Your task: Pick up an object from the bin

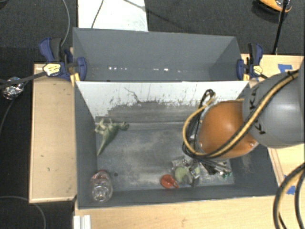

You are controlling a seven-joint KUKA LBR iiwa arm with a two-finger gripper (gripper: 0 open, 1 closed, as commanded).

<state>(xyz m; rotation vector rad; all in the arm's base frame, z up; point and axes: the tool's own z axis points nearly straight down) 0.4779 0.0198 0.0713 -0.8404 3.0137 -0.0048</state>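
Arm (pixel 224 128) over pale-green lump (pixel 181 174), red ball (pixel 167 181) beside

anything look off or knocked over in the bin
Nothing looks spilled or broken. The clear plastic bottle lies in the near-left corner, and a green toy lies by the left wall. The gripper is down beside a red thing and a pale green thing.

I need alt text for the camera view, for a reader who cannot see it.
The robot's gripper is low in the grey bin, near its front wall, beside a small pale green thing and a red round thing. A green dinosaur-like toy lies at the left, and a clear bottle in the front left corner.
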